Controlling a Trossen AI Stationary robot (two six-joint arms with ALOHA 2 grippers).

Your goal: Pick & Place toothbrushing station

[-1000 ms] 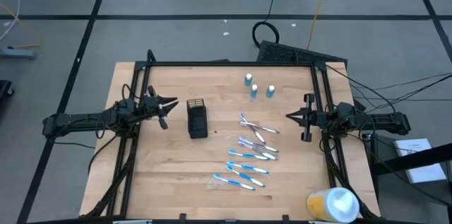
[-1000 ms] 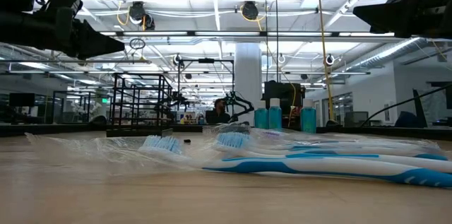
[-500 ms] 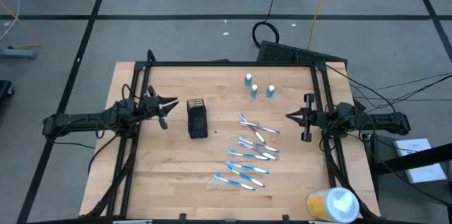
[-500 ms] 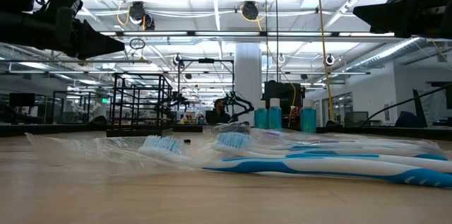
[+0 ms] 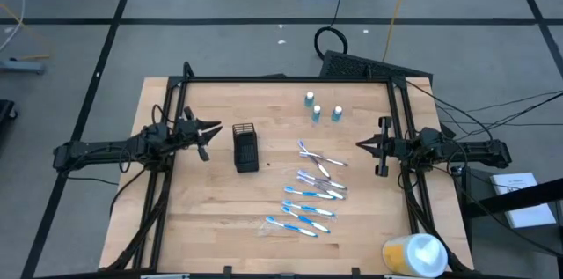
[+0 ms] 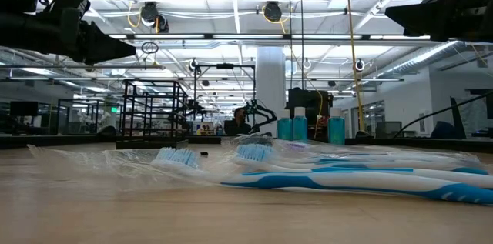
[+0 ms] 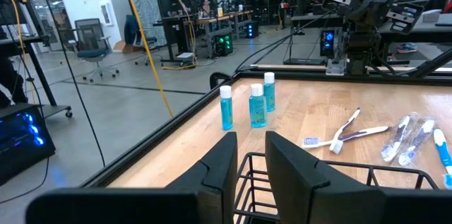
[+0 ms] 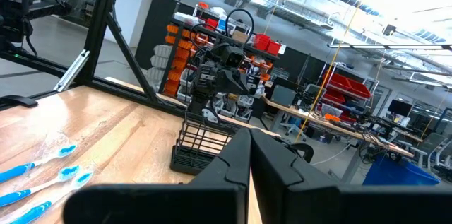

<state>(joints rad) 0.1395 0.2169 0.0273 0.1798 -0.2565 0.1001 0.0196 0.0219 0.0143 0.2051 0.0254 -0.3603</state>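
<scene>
Between both arms, black mesh holder (image 5: pixel 246 147), toothbrushes (image 5: pixel 310 193) scattered.

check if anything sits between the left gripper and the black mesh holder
Nothing visible does. In the high view the left gripper hangs just to the left of the small black rectangular mesh holder, with only bare wooden table between them. The slim blue-and-white toothbrushes lie on the holder's far side.
</scene>
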